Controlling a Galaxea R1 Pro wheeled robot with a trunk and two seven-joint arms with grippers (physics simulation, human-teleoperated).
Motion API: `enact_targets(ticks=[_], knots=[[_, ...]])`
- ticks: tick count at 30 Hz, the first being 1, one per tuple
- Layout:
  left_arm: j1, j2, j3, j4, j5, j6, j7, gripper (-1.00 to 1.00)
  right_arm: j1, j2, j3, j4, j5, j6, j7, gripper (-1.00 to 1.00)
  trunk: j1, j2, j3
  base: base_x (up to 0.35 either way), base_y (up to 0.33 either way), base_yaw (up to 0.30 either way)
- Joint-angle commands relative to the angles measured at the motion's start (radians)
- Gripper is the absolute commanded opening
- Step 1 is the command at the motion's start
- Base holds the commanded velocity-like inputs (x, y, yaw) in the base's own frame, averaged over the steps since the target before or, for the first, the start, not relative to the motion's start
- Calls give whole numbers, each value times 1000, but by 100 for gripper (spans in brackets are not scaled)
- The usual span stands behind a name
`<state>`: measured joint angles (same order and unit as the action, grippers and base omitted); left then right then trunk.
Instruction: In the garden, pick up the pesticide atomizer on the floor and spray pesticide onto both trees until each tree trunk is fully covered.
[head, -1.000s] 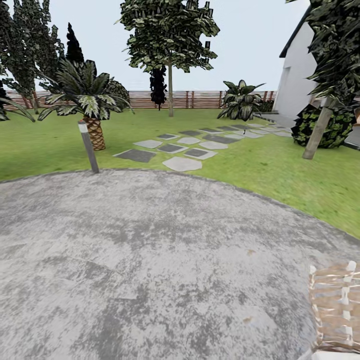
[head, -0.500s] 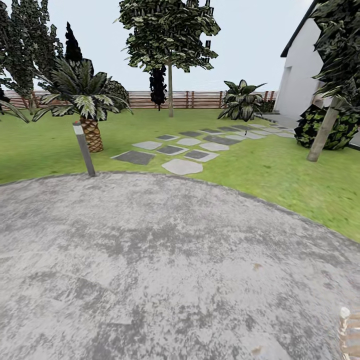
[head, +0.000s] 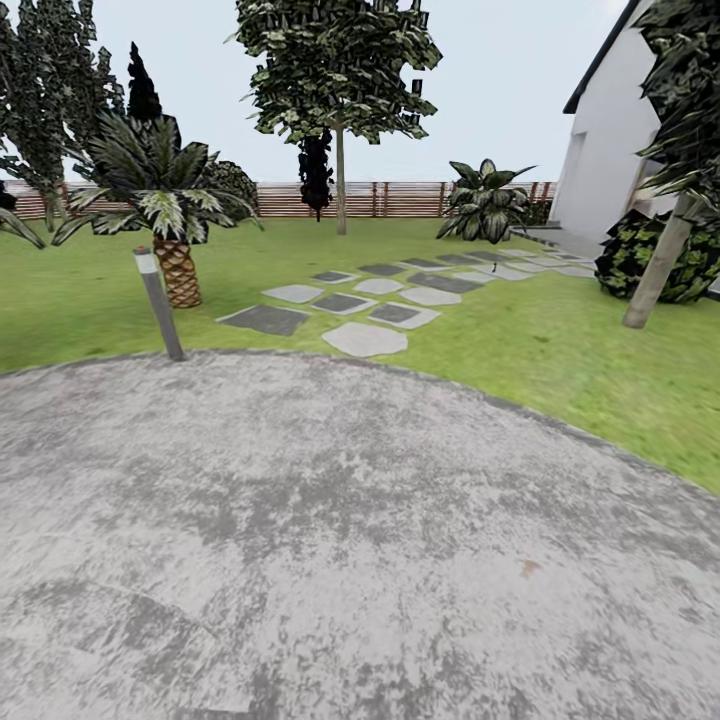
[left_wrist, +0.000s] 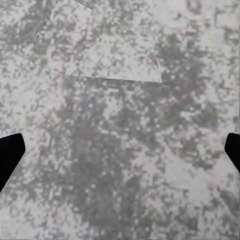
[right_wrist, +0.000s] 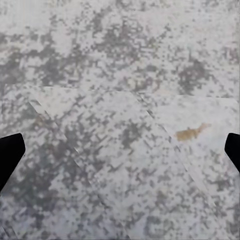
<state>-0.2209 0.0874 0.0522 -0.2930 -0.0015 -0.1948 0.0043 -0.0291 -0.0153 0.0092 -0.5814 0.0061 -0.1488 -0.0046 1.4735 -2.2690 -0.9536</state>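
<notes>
Grey paving (left_wrist: 120, 150) lies under both wide-spread pincers (left_wrist: 120, 150) (right_wrist: 120, 150), tree trunk (head: 657, 265) far off.

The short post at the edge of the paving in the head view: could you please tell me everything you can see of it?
The post is a slim dark grey cylinder with a pale band near its top, perhaps a garden light. It leans slightly, top tilted to the picture's left. Its foot meets the ground where the grey mottled paving borders the lawn. A short palm stands behind it on the grass, apart from it. Nothing else touches it.
</notes>
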Motion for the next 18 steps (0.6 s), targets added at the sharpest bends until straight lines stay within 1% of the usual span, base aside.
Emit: enact_targets(ticks=[1,18], knots=[[0,0,0,0,0,0,0,100,0,0,0,0,0,0,0,100,0,0,0,340,0,0],[0,0,0,0,0,0,0,100,0,0,0,0,-1,0,0,100,0,0,0,340,0,0]])
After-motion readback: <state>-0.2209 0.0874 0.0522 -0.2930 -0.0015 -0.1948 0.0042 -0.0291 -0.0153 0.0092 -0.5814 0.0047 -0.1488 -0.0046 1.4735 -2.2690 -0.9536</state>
